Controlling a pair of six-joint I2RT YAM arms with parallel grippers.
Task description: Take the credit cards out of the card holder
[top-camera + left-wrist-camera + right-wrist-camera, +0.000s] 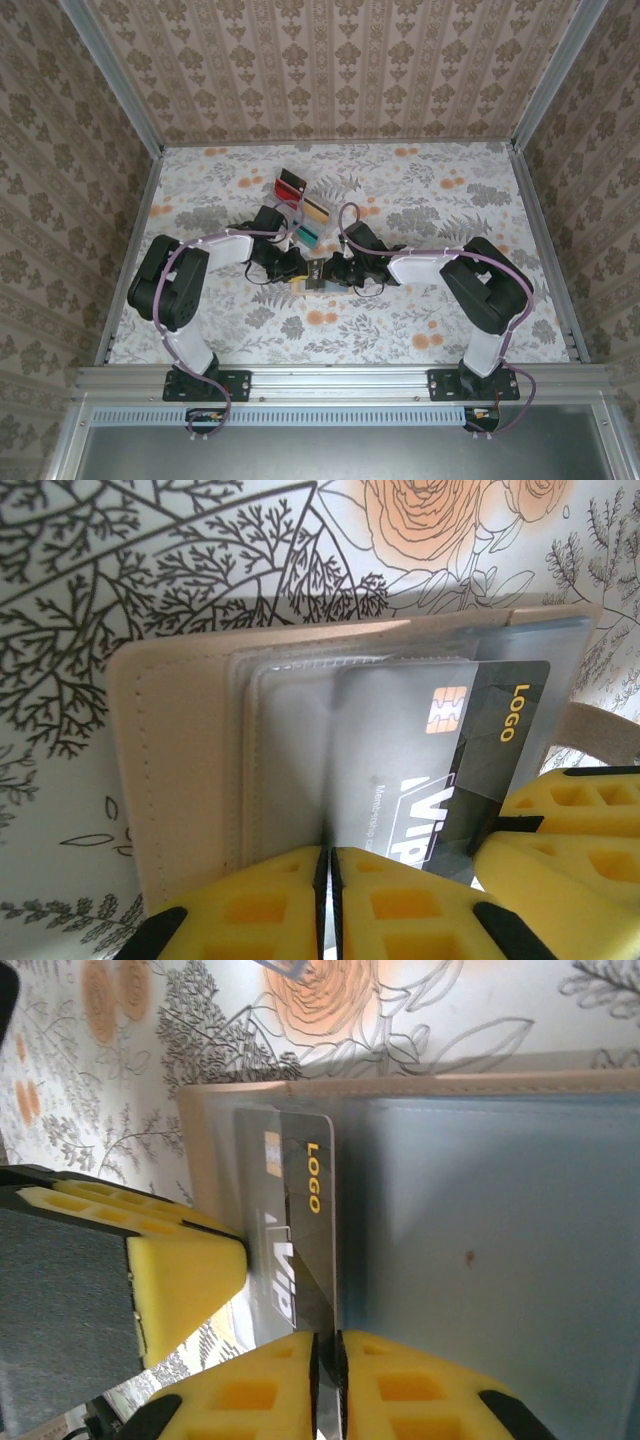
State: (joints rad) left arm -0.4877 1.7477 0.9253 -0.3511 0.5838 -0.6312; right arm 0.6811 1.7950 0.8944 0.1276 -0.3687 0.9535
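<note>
Left hand (326,865) pinches the card holder's (180,760) leaf, facing the right hand (327,1350) pinching the dark credit card (295,1220).

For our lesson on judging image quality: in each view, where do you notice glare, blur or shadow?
Top view: even light, sharp, though the wallet is tiny. Left wrist: glare on the clear sleeve veils the card; the left claw is blurred up close. Right wrist: LOGO on the card reads clearly; the right claw is soft, near the lens.
</note>
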